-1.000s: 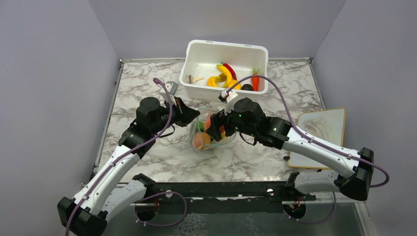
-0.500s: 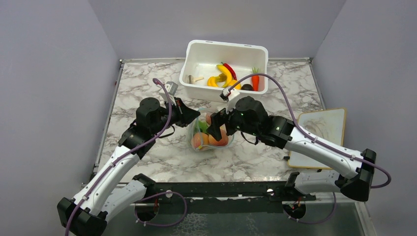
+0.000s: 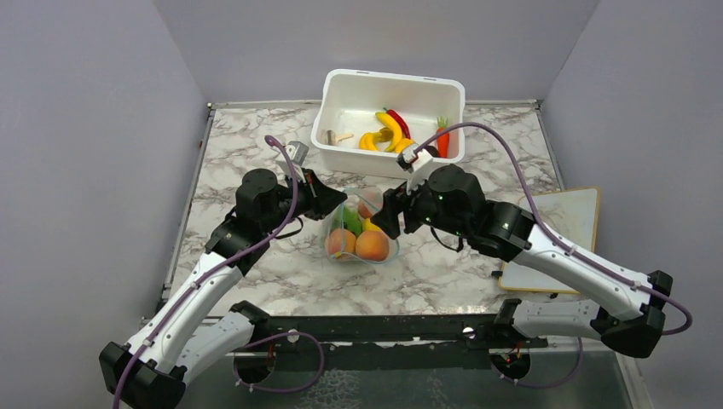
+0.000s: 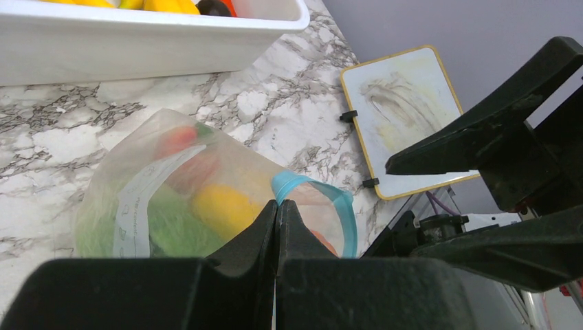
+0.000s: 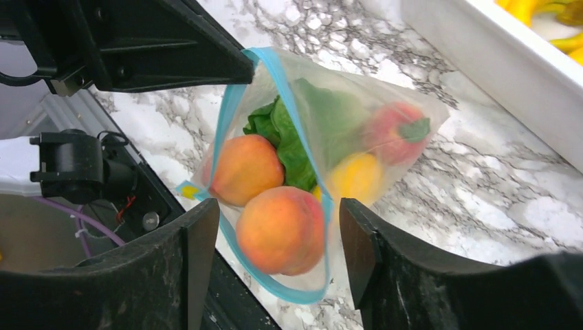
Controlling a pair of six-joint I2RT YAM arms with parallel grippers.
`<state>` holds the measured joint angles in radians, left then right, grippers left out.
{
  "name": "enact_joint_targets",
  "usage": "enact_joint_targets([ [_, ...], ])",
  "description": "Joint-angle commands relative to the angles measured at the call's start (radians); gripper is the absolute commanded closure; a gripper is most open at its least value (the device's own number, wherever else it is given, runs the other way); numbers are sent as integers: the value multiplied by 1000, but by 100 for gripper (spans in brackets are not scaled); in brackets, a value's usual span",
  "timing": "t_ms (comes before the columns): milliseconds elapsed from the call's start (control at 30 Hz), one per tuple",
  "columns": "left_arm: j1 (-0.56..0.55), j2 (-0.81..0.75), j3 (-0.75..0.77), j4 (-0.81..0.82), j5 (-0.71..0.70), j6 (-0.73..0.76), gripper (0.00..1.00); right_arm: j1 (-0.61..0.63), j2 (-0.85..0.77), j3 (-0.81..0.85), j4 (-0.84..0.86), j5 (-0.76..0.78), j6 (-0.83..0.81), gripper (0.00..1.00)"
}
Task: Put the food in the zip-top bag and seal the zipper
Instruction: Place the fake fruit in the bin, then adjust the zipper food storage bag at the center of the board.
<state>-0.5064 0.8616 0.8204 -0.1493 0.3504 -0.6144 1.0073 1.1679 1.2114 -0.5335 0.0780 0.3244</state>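
Note:
The clear zip-top bag (image 3: 358, 232) stands open in the middle of the table. It holds two peaches (image 3: 373, 245), a green lettuce (image 5: 285, 134), a yellow fruit (image 5: 355, 177) and a reddish fruit (image 5: 395, 130). Its light-blue zipper (image 5: 225, 127) rings the open mouth. My left gripper (image 3: 335, 202) is shut on the zipper's upper end (image 4: 292, 184) and holds the mouth up. My right gripper (image 3: 385, 218) is open and empty just above the bag mouth. In the right wrist view, the nearer peach (image 5: 280, 230) lies below and between its fingers (image 5: 199, 240).
The white tub (image 3: 341, 85) stands behind the bag with bananas (image 3: 381, 136), a red chili, a carrot (image 3: 442, 141) and other toys. A white board (image 3: 558, 243) lies at the right. The table's near edge (image 3: 384, 317) is close in front of the bag.
My right gripper has risen a little over the bag's mouth and begun to close. The left gripper has kept its hold.

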Motion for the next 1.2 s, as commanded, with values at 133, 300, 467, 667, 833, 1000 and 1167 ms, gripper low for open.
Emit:
enact_joint_targets([
  [133, -3, -2, -1, 63, 27, 7, 100, 6, -153, -153, -79, 127, 123, 52],
  [300, -3, -9, -4, 63, 25, 7, 100, 6, -256, -318, 47, -39, 275, 57],
  [467, -3, -10, -5, 67, 26, 0, 100, 7, -330, -504, 222, -101, 434, 56],
  [667, -4, -14, -1, 67, 29, -3, 100, 7, -310, -579, 297, -46, 484, 60],
  [833, -4, -19, -10, 68, 35, -11, 100, 7, -280, -584, 369, -40, 491, 74],
  [1000, -3, -33, -20, 66, 32, -13, 100, 6, -272, -572, 412, -59, 489, 98],
  [1167, -3, -33, -24, 69, 29, 0, 100, 7, -284, -543, 421, -44, 473, 99],
])
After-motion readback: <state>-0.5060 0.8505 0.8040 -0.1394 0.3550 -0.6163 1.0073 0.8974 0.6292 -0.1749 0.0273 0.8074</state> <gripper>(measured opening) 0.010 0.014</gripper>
